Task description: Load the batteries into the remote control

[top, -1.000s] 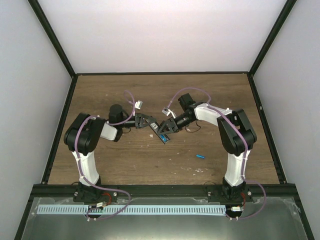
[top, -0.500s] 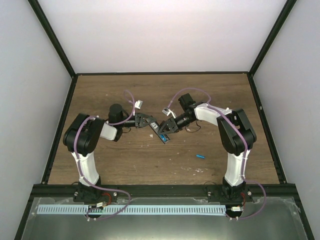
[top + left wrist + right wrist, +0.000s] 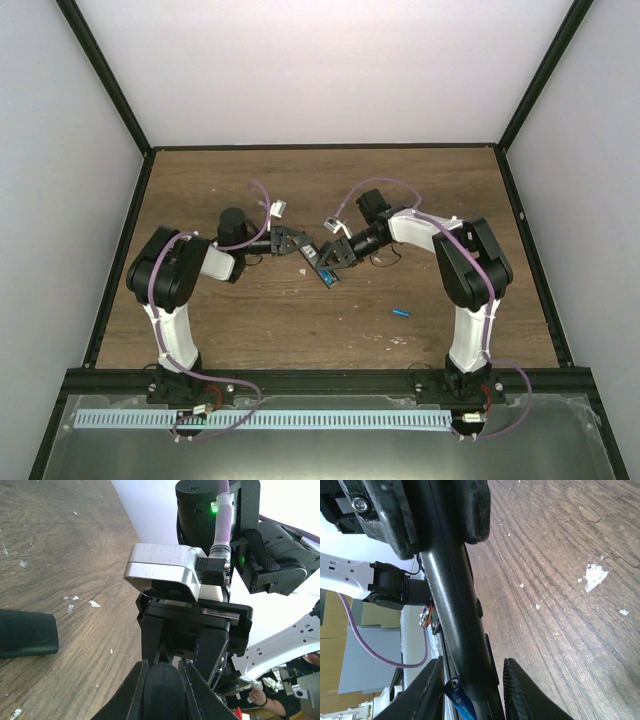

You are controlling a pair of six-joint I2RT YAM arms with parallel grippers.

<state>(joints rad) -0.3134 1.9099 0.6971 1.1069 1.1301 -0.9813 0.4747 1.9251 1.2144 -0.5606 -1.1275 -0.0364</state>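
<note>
My left gripper (image 3: pixel 302 247) (image 3: pixel 164 680) is shut on one end of the remote control (image 3: pixel 318 262) (image 3: pixel 451 585), a slim black bar held above the table. The remote runs toward my right gripper (image 3: pixel 339 255) (image 3: pixel 475 662). Its jaws stand either side of the remote's other end. One blue battery (image 3: pixel 460 703) (image 3: pixel 328 273) lies against the remote beside the right gripper's left finger (image 3: pixel 427 690). A gap shows between the remote and the other finger (image 3: pixel 525 692). The second battery (image 3: pixel 401 312) lies loose on the wood to the right.
In the left wrist view a black rounded piece (image 3: pixel 26 633) lies on the wooden table (image 3: pixel 220 320) to the left. White flecks (image 3: pixel 595 575) dot the wood. Black frame posts and white walls close in the table on three sides.
The right gripper has edged slightly closer along the remote, its jaws a little narrower. The left gripper, the remote and the loose battery stay where they were.
</note>
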